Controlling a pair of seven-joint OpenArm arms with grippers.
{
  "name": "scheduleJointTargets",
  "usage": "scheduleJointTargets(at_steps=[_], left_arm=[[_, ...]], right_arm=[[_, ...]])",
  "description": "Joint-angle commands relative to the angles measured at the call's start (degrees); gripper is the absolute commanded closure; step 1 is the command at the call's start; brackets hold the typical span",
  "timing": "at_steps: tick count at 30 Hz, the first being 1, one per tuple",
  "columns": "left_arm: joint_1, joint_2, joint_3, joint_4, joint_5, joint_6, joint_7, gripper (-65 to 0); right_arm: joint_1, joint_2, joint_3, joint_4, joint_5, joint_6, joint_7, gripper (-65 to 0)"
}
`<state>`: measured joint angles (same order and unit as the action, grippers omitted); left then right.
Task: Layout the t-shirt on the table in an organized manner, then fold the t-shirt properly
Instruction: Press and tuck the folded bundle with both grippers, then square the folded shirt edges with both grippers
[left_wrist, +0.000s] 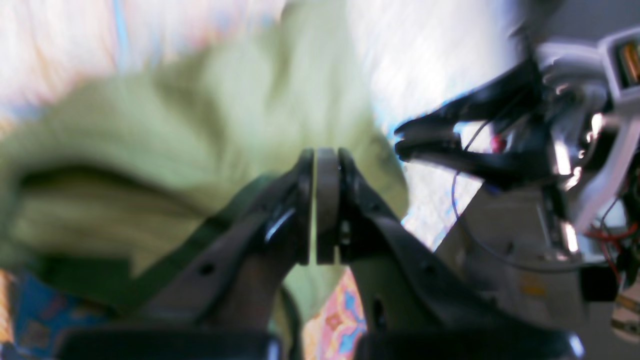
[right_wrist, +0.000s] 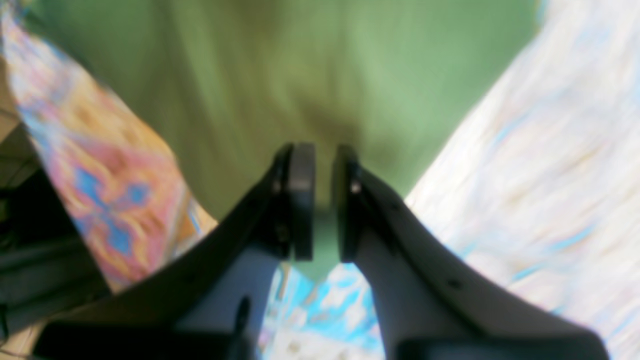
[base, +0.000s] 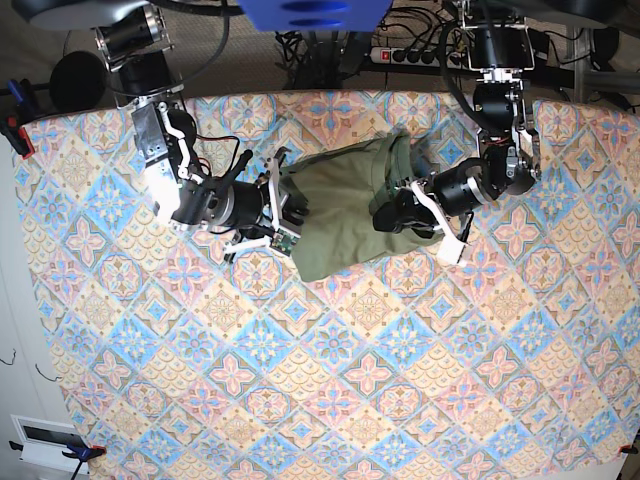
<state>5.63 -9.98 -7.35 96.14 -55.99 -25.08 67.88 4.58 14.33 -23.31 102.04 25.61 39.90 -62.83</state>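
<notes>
Near the far middle of the table (base: 330, 400), whose cloth carries pink, blue and beige diamond tiles, the t-shirt (base: 345, 205) hangs soft, wrinkled and olive-green, held up between the two grippers. Its sleeves and collar cannot be told apart in the overhead view, and both wrist views are smeared by motion blur, so fabric folds read only as pale and dark green bands.

The right gripper (right_wrist: 320, 200) reaches in from the shirt's one side, raised above the cloth and tilted fairly steeply down; its dark, flat-padded jaws stand a narrow gap apart with green fabric between them, clamped on an edge of the shirt. The left gripper (left_wrist: 318, 205) comes in from the opposite side, elbow bent and wrist lowered; its jaws are pressed together, with green fabric around and behind the tips, apparently pinching the shirt, though blur hides the exact bite. Black finger bases fill the lower part of both wrist views.
</notes>
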Motion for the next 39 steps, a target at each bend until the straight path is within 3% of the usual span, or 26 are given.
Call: scheduleJointTargets(at_steps=[1, 4, 9, 16, 22, 29, 32, 35, 39], left_arm=[[1.19, -0.26, 0.45, 2.28, -1.46, -0.46, 0.30, 0.0], [5.32, -0.53, 0.89, 5.27, -2.34, -0.46, 1.35, 0.0], [10.15, -1.76, 3.44, 6.50, -1.38, -0.28, 2.06, 0.0], [12.53, -2.37, 3.27, 6.32, 5.04, -0.19, 0.74, 0.0], [12.88, -2.37, 3.18, 3.51, 7.15, -0.19, 0.47, 0.0], [12.61, -2.37, 3.09, -2.91, 9.26, -0.19, -2.69, 0.0], [10.77, -2.37, 3.18, -5.02, 10.14, -0.19, -2.69, 0.0], [9.54, -2.37, 3.09, -5.81, 11.72, -0.19, -3.57, 0.0], [7.78, -2.37, 2.74, -5.90, 15.42, -0.19, -4.62, 0.0]], right_arm=[[1.18, 0.05, 0.32, 2.00, 0.55, 0.10, 0.98, -7.1], [1.88, 0.05, 0.32, 2.44, 0.55, 0.10, 1.25, -7.1], [10.32, -0.22, -0.21, -4.68, 0.55, 0.10, 1.33, -7.1], [19.03, -4.00, -0.38, -16.46, 0.55, 0.10, 1.42, -7.1], [25.44, -8.22, -7.06, -26.48, 0.37, 0.10, 5.55, -7.0], [29.49, -8.57, -15.15, -41.25, 0.20, 0.10, 13.38, -7.0], [30.01, -8.57, -18.14, -45.82, -2.88, 0.10, 16.54, -7.0], [30.01, -8.57, -18.67, -47.49, -7.45, 0.10, 17.42, -7.0], [29.75, -8.04, -18.76, -45.64, -8.33, 0.10, 16.81, -7.0]])
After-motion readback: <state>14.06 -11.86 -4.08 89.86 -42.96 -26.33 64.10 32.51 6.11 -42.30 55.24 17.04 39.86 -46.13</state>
